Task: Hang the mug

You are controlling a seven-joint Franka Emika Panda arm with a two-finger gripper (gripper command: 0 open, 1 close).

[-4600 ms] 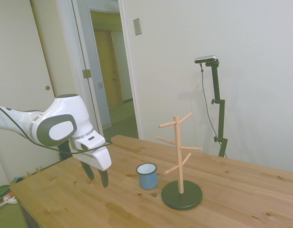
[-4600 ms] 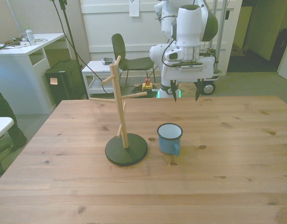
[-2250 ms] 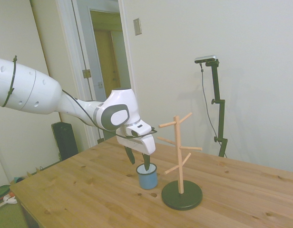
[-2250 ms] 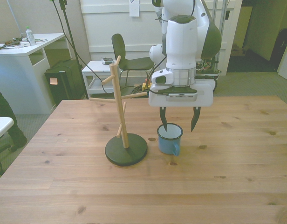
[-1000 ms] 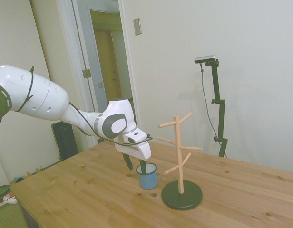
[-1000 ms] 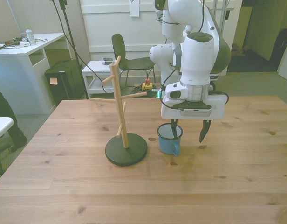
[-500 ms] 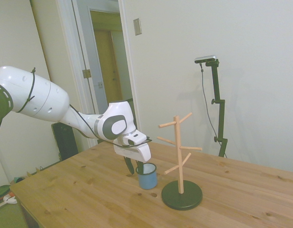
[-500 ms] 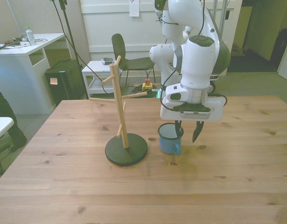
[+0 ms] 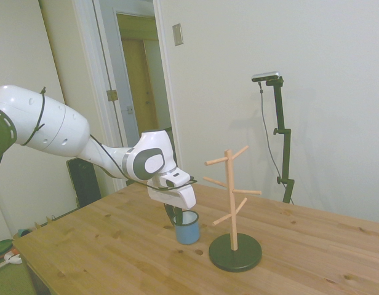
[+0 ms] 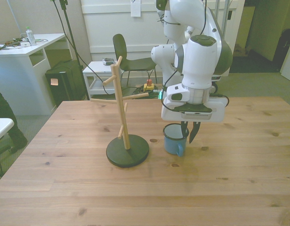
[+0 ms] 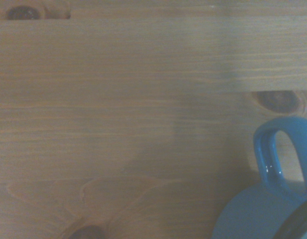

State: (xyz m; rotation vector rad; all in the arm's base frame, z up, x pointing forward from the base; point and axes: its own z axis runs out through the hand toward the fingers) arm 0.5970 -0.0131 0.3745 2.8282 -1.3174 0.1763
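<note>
The mug (image 10: 174,142) is light blue with a dark rim and stands on the wooden table (image 10: 239,183), its loop handle turned toward the front view's near edge. My gripper (image 10: 188,132) comes down on its rim at the front view's right. One finger is inside the mug and the other outside, with the wall between them. From the side, the gripper (image 9: 176,216) covers the mug's (image 9: 187,232) far edge. The wrist view shows the mug (image 11: 258,214) and its handle (image 11: 279,149) close up over bare wood.
A wooden mug tree (image 10: 120,106) with several pegs on a dark round base (image 10: 127,151) stands just to the front view's left of the mug; it is also in the side view (image 9: 232,203). A chair (image 10: 131,59) and a white desk (image 10: 22,52) lie beyond the table.
The fingers have closed from wide apart to a narrow gap around the mug's wall. The mug has slid slightly toward the front view's right.
</note>
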